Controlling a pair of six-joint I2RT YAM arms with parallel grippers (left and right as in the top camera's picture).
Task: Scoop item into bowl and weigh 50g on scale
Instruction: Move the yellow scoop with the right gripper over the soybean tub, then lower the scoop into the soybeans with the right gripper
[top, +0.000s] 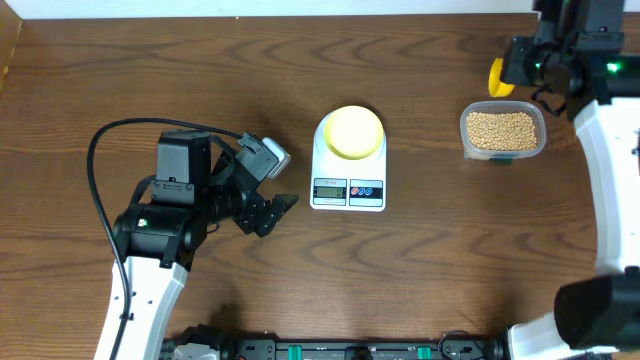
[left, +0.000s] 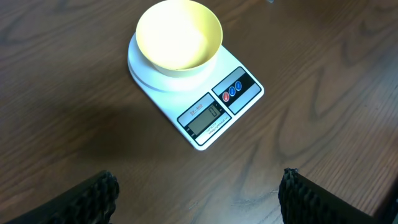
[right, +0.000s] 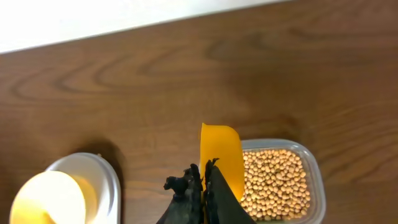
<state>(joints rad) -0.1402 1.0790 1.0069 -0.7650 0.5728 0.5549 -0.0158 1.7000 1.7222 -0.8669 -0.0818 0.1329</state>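
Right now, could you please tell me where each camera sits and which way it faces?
Overhead: above the table, facing down on scale, bowl and beans; left arm, right arm show.
Left wrist: faces down past the open left gripper onto scale and empty bowl.
Right wrist: faces forward-down past the shut right gripper holding the yellow scoop, near beans.
Shared: both wrist views show the bowl.

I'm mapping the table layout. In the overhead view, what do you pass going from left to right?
First the left gripper → scale with the bowl on it → clear tub of beans.
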